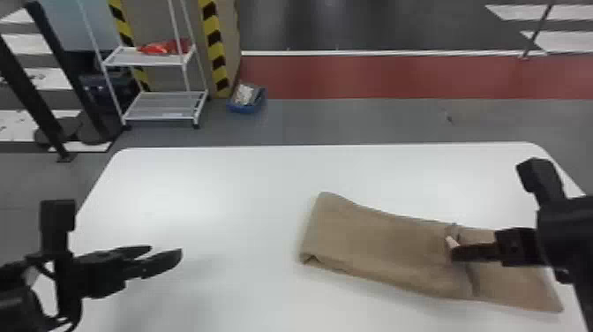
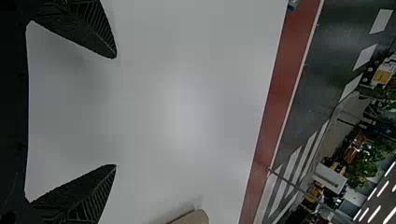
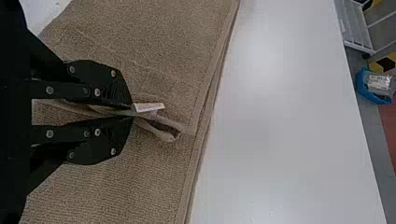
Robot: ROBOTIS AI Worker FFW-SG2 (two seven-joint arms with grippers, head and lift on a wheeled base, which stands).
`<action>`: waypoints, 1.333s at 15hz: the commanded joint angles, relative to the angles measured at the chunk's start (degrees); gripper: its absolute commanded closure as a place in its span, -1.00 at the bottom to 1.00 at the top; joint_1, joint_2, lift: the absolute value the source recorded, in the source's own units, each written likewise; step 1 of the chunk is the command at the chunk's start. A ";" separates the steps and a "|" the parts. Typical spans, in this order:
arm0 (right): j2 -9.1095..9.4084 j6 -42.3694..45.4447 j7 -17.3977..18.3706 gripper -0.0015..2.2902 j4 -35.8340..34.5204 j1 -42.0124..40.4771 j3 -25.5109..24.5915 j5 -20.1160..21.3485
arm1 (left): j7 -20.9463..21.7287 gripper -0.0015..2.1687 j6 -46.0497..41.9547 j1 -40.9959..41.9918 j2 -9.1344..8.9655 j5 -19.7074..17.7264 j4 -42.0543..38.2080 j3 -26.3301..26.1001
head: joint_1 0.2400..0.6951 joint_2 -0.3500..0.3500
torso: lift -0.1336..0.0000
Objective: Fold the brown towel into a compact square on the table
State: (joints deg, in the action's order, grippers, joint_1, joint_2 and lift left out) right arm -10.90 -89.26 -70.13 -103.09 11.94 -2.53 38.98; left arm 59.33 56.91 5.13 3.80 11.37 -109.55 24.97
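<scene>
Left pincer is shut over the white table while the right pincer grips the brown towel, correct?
No: the left wrist view shows the left pincer open, not shut. It is over the white table, and the right pincer does grip the brown towel.

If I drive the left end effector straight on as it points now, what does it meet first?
Most likely the bare white table top, ahead of the open left end effector; the brown towel lies off to its right. Height above the table is unclear.
</scene>
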 commanded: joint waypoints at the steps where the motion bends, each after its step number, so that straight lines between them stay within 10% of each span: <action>1: 0.26 -0.82 -0.01 -0.07 -0.79 -0.25 -1.25 -1.10 | -0.01 -0.96 0.00 0.05 -0.02 -0.04 -0.14 0.08 | 1.00 0.09 | -0.85; 5: 0.70 -0.82 -0.01 0.31 -2.73 -0.34 -2.39 -2.33 | -0.01 -0.96 0.00 0.05 -0.02 -0.04 -0.31 -0.01 | 1.00 0.10 | -0.85; 20: -4.66 -0.82 -2.73 0.31 -11.34 -3.86 -13.47 -10.24 | -0.62 -0.96 0.53 -0.30 -0.19 0.05 -0.31 -1.15 | 1.00 -0.09 | -0.85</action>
State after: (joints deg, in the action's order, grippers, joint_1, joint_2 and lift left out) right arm -14.86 -89.26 -72.94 -113.56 8.51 -14.54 29.97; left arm 58.73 57.37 4.83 3.63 11.48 -109.84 23.67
